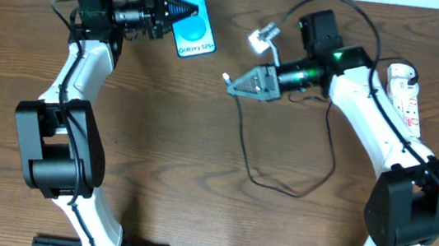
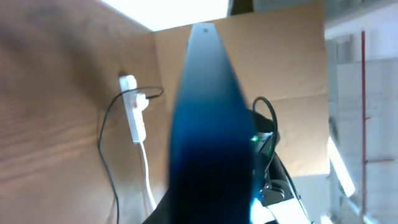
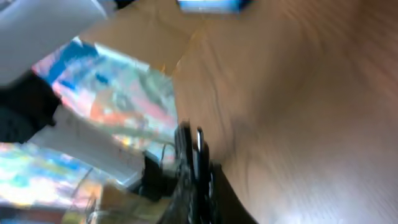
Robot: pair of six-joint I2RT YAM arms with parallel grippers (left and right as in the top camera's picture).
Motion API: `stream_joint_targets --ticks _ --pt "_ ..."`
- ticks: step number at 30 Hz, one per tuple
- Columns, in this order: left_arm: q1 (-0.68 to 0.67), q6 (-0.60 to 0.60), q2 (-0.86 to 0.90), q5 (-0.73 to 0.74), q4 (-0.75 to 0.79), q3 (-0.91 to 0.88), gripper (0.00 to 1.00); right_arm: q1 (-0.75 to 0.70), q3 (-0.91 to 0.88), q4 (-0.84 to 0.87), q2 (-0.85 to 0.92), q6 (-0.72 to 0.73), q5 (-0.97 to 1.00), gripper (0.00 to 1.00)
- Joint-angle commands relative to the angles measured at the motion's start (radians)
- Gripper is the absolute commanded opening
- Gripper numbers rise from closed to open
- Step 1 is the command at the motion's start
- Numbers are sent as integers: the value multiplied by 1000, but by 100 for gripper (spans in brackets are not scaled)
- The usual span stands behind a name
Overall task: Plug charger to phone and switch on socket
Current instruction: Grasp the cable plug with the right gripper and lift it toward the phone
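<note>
The phone (image 1: pixel 196 23), blue-screened with a white text strip, is at the back of the table, and my left gripper (image 1: pixel 176 9) is shut on its left end. In the left wrist view the phone (image 2: pixel 208 124) runs edge-on up the frame and hides the fingers. My right gripper (image 1: pixel 236 83) is shut on the charger (image 1: pixel 244 142) close to its connector tip (image 1: pixel 226 78), right of the phone and apart from it. In the right wrist view the fingers (image 3: pixel 194 155) are pressed together and blurred. The socket (image 1: pixel 406 96) lies at the right edge.
The charger's black cable loops over the middle of the table toward the socket (image 2: pixel 132 107). A brown cardboard wall (image 2: pixel 286 68) stands at the right side of the table. A small white-and-silver camera sits beside the right wrist.
</note>
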Motion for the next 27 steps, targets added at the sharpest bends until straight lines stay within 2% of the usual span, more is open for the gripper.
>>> stream_joint_targets --ticks 1,4,7,12,17,27 --pt "1 -330 -32 -41 260 21 7 33 5 173 2 274 -43 1" --pt "2 -507 -32 -55 492 21 7 55 5 360 2 430 -43 1" --pt "3 -561 -32 -55 539 21 7 67 5 444 2 501 -44 1" --pt "3 -562 -32 -54 552 21 8 86 5 472 2 517 -40 1" --pt "3 -563 -32 -39 639 21 7 87 5 472 2 518 -6 1" --pt "3 -505 -32 -3 640 21 7 86 5 520 2 523 -39 1"
